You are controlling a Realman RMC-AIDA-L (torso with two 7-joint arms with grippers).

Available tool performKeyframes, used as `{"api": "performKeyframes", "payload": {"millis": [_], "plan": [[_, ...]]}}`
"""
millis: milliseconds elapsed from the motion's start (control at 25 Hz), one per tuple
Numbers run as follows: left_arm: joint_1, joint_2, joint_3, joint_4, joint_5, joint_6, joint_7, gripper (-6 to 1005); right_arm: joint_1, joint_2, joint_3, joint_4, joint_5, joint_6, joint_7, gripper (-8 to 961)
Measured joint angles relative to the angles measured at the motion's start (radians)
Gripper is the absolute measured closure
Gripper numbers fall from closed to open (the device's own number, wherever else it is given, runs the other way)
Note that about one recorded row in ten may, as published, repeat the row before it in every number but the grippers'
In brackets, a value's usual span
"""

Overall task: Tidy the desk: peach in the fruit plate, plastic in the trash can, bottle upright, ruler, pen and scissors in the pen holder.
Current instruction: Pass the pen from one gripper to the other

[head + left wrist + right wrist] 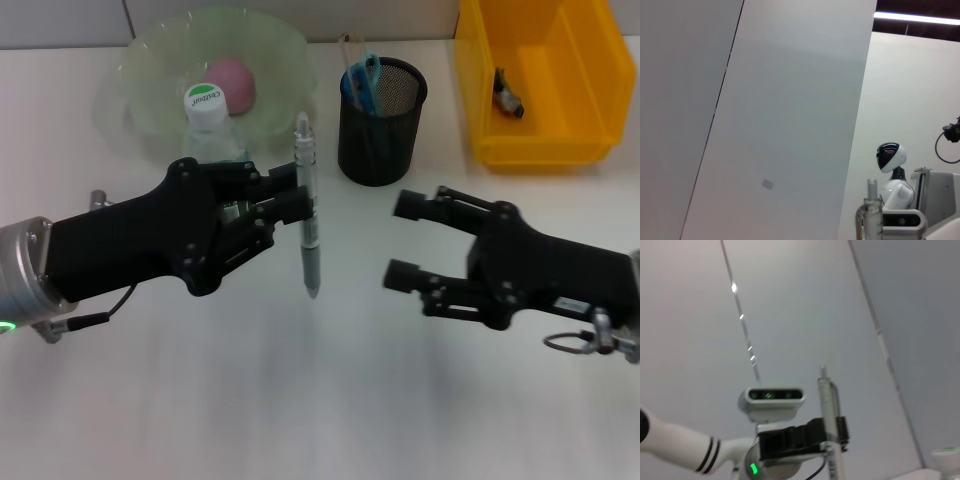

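Nearest the head camera, two black grippers over the white desk (300, 400). Left gripper (300, 205) pinched on a clear pen (307, 210), held roughly upright, tip pointing down and off the desk, cap end up. Seen from the right wrist camera too: same pen (829, 420) clamped in the left gripper (832, 432), standing vertical against the wall. Left wrist view catches only the pen's top end (872, 210) at the lower edge, with walls and a white robot figure (892, 175) beyond.

Right gripper (405, 240) spread wide, holding nothing, just right of the pen and apart from it, fingers (412, 206) pointing toward the left gripper.

Black mesh pen holder (382, 125) behind the pen, between both grippers and farther back, already holding blue-handled scissors (362, 80) and what looks like a ruler (350, 48) leaning at its left rim.

Bottle (208, 125) with a white cap standing upright just behind the left gripper, its lower part hidden by the gripper's body.

Pale green fruit plate (150, 70) at the back left, pink peach (232, 82) inside, bottle in front of it.

Yellow bin (560, 150) at the back right, well apart from the pen holder, a small dark crumpled item (508, 95) lying inside; cannot tell exactly what.
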Motion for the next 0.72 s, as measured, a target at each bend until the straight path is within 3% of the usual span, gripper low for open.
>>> {"api": "performKeyframes", "payload": {"millis": [240, 720], "plan": [[-0.035, -0.001, 0.001, -0.053, -0.001, -0.006, 0.029, 790, 0.084, 0.002, -0.050, -0.016, -0.037, 0.022, 0.038, 192], [-0.051, -0.004, 0.002, -0.079, 0.002, -0.025, 0.033, 771, 0.105, 0.005, -0.069, -0.031, -0.038, 0.039, 0.049, 210]]}}
